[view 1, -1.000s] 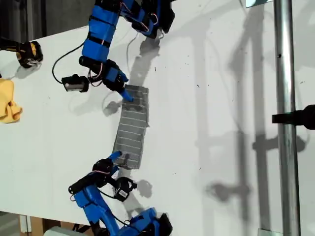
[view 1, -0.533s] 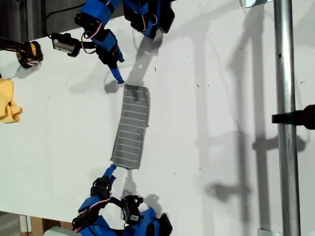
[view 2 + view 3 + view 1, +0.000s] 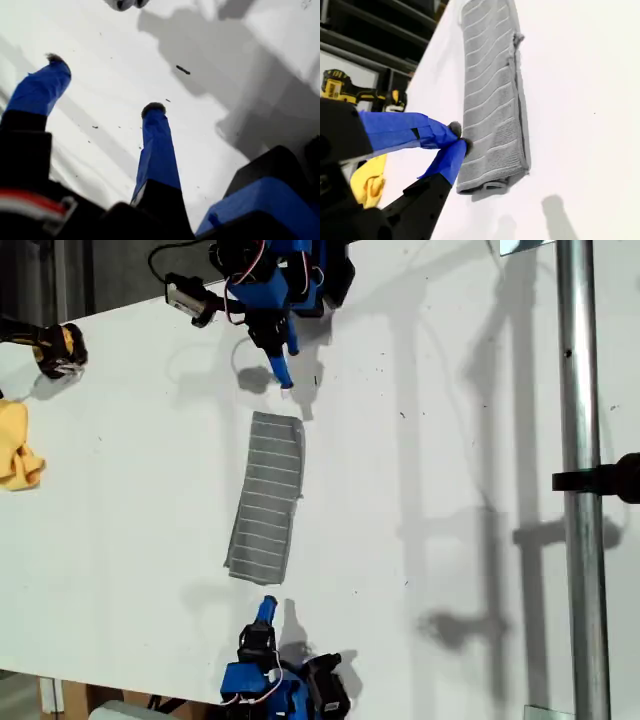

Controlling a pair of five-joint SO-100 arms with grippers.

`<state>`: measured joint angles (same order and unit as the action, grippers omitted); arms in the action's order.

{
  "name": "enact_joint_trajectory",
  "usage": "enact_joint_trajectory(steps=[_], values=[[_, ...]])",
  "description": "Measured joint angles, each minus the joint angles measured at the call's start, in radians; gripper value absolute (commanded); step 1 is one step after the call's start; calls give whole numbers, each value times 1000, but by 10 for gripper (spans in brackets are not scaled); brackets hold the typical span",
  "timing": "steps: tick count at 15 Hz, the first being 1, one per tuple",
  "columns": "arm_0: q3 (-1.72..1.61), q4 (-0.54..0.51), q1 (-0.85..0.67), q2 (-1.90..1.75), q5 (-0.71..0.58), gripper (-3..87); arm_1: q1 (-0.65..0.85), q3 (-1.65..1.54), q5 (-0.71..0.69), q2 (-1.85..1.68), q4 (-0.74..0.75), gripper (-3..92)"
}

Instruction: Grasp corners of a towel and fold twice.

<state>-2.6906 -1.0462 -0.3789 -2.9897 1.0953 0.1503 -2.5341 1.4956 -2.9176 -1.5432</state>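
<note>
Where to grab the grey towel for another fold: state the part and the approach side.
Take the towel at its short ends, each gripper coming lengthwise from its own end. It lies flat as a long narrow strip, and the layered end faces my second gripper.

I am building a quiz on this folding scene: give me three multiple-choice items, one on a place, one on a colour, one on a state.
1. Where does the small yellow cloth lie in the exterior view?
A. left edge
B. right edge
C. on the towel

2. What colour is the narrow folded striped towel?
A. red
B. grey
C. green

3. How do my first gripper's jaws stand?
A. shut on the towel
B. shut, empty
C. open, empty

Answers: 1 A, it sits at that view's left edge. 2 B, grey with white stripes. 3 C, bare table shows between the spread fingers.
</note>
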Motion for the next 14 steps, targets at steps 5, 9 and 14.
enact_joint_trajectory(steps=[5, 9, 14], values=[[-250, -103, 48, -454, 48, -9, -57, -80, 97, -21, 43, 42], [-307, -107, 57, -479, 55, -9, -44, -112, 97, 15, 109, 332], [-316, -106, 67, -480, 57, -9, 147, 0, -166, 256, 225, 431]])
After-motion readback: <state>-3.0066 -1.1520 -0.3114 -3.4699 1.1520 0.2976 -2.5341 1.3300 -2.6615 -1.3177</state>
